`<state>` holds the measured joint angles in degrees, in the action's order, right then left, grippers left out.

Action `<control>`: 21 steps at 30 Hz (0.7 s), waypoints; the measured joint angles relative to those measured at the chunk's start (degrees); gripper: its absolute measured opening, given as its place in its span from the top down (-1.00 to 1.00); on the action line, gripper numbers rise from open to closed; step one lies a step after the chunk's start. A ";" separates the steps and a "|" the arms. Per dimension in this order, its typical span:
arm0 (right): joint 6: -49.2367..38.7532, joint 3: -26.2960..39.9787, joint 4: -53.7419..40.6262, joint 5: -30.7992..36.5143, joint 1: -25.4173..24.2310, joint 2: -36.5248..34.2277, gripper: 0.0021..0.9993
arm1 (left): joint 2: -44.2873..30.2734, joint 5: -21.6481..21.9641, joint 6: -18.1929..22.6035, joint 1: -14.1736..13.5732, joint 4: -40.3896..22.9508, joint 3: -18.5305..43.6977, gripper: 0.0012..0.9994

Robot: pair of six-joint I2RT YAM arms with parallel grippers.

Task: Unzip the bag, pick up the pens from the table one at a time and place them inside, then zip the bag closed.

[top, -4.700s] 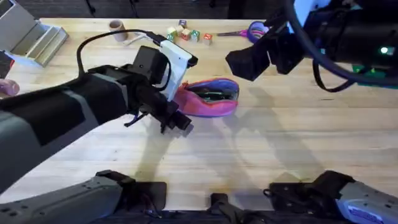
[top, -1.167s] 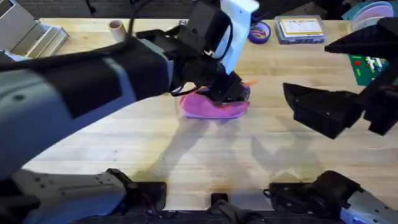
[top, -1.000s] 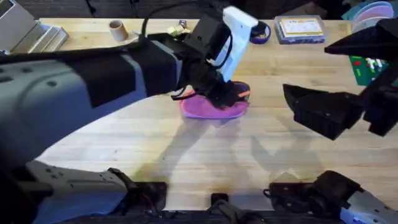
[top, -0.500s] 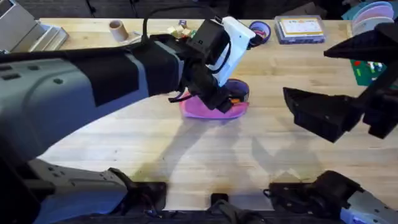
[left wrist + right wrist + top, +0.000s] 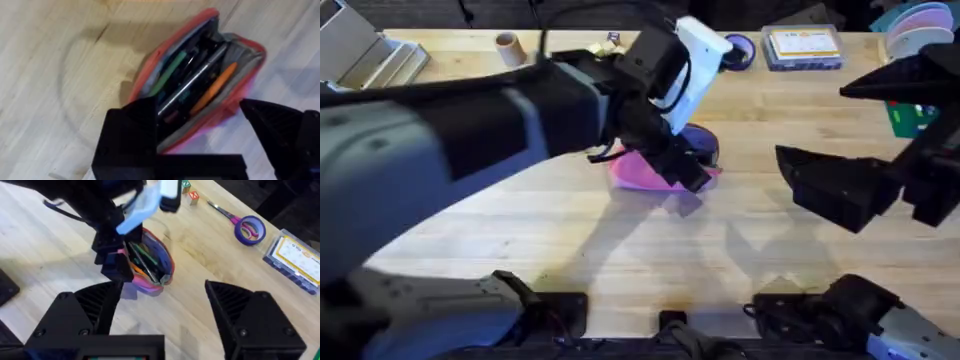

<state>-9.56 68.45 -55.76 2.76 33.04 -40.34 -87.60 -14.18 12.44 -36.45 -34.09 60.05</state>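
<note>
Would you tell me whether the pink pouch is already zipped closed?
No, the left wrist view shows the bag gaping open, with an orange pen lying inside.

The bag (image 5: 655,172) lies mid-table (image 5: 620,250) with the pens (image 5: 200,82) inside it. Scissors (image 5: 245,225) and a box (image 5: 802,46) lie beyond it, far right.

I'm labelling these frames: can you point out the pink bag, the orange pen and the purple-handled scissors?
pink bag (image 5: 200,131), left wrist view, on its pink outer side wall.
orange pen (image 5: 215,87), left wrist view, mid-barrel, inside the open bag.
purple-handled scissors (image 5: 251,228), right wrist view, on the purple handle loop.
</note>
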 joint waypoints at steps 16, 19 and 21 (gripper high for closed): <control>0.00 0.00 0.00 0.00 0.00 0.00 -1.00 | 22.95 -0.17 2.30 5.55 -13.36 1.22 -0.99; 0.00 0.00 0.00 0.00 0.00 0.00 -1.00 | 25.52 -0.47 4.75 8.26 -15.95 1.22 -0.99; 0.00 0.00 0.00 0.00 0.00 0.00 -1.00 | 27.32 -1.33 6.83 10.69 -17.63 1.22 -0.99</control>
<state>-9.56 68.45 -55.76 2.76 33.04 -40.34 -60.28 -15.51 19.27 -25.76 -51.72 61.28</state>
